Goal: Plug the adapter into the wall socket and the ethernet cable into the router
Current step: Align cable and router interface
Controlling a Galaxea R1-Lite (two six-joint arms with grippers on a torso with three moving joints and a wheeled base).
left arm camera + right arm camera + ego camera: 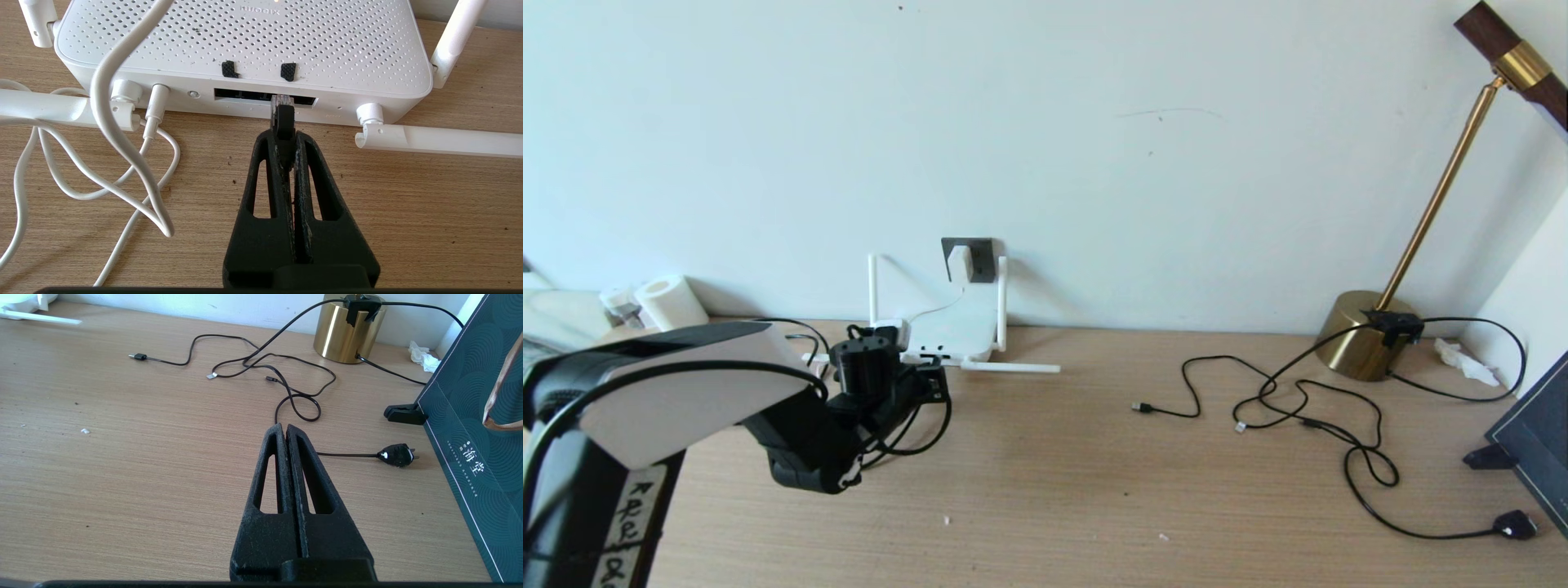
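Left gripper (284, 141) low on desk at router's (245, 36) port edge, jaws clamped on ethernet cable (282, 116) boot. Clear plug tip pointed straight at dark port strip, at its mouth, long axis square to edge; seating not judged complete. Adapter (959, 263) sat in wall socket (980, 255). Right gripper (284, 430) closed, empty, well apart over bare desk.

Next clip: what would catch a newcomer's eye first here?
The left gripper, shut on the ethernet cable, holds the clear plug tip right at the router's dark port slot, at the back left of the desk. Behind the router, the adapter already sits in the wall socket. To the right, thin black cords sprawl before a brass lamp base; the right gripper is shut, empty, above bare desk.
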